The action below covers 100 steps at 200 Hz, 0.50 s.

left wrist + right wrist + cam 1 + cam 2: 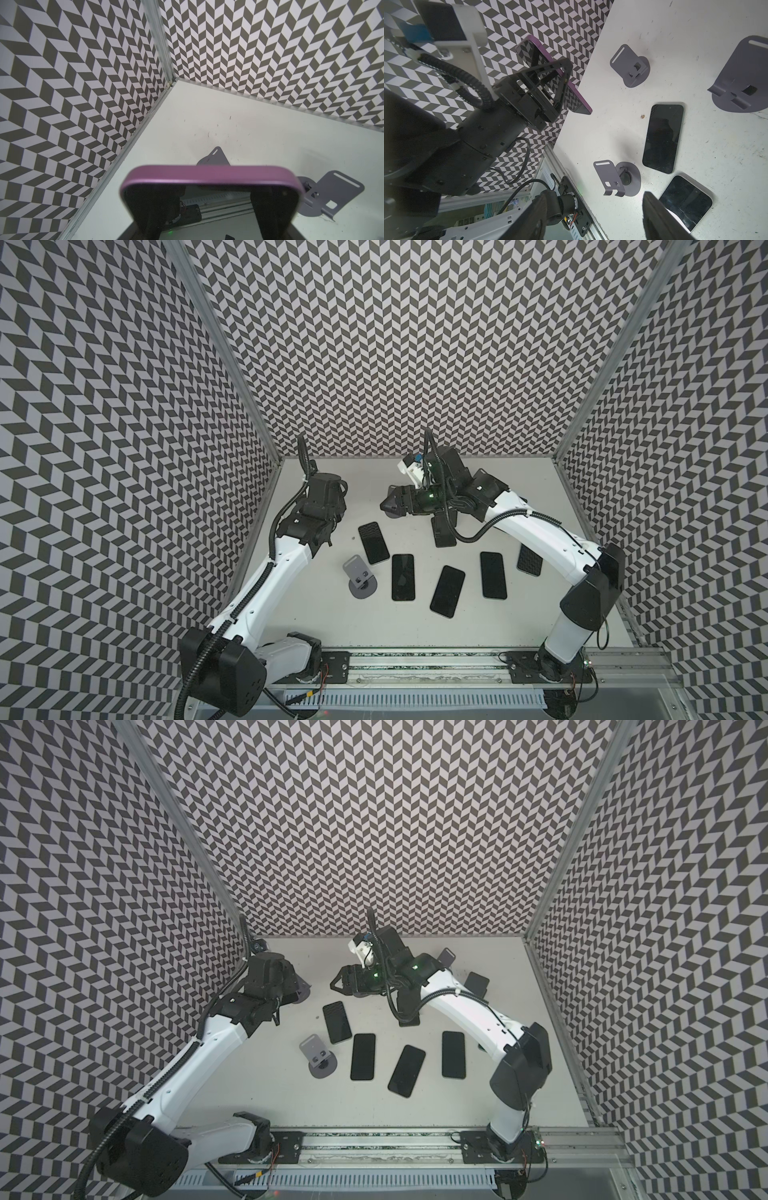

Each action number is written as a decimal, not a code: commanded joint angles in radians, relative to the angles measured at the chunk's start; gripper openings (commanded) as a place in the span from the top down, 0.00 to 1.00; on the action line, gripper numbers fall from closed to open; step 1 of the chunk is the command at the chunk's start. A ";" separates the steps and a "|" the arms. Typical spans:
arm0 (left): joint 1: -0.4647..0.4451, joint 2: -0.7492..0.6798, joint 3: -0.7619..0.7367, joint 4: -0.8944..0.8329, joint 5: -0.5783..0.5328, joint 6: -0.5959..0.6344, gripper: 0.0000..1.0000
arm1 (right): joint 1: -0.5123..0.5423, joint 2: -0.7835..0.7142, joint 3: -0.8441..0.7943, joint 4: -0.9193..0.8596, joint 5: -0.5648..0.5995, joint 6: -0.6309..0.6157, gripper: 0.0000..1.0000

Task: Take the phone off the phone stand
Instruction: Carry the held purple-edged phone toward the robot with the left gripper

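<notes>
Right wrist view: left end effector (562, 81) clamps phone (576, 99) aloft near worktop's (695, 20) far-left corner, clear of stand (629, 66); right end effector (595, 195) jaws apart, empty. Best: lower flat, release gently.

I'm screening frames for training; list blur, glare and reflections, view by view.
Left wrist view: the purple phone sits close and soft-edged, its screen full of reflections. Right wrist view: the foreground fingers are blurred; the same phone's glass reflects the chevron wall. In a top view: even light, faint shadows, one flat phone apparently mirroring the wall pattern.
</notes>
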<state>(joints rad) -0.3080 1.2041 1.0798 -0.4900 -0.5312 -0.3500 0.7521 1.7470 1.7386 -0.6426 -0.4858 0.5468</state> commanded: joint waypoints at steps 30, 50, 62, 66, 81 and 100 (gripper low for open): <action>-0.002 -0.052 -0.026 0.031 0.045 0.086 0.45 | 0.010 -0.001 0.027 0.033 0.018 0.001 0.29; 0.000 -0.062 -0.039 0.024 0.059 0.110 0.45 | 0.013 -0.001 0.027 0.032 0.018 0.003 0.29; 0.001 -0.067 -0.048 0.015 0.058 0.122 0.45 | 0.015 -0.001 0.026 0.032 0.019 0.004 0.30; 0.003 -0.067 -0.049 0.012 0.059 0.125 0.45 | 0.015 0.000 0.027 0.031 0.020 0.004 0.30; 0.010 -0.068 -0.057 0.002 0.073 0.137 0.45 | 0.018 -0.002 0.027 0.031 0.022 0.003 0.30; 0.023 -0.068 -0.066 -0.011 0.088 0.152 0.45 | 0.022 -0.003 0.023 0.032 0.023 0.005 0.30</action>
<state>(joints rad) -0.3004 1.1553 1.0229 -0.4988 -0.4614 -0.2363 0.7628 1.7470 1.7401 -0.6430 -0.4767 0.5472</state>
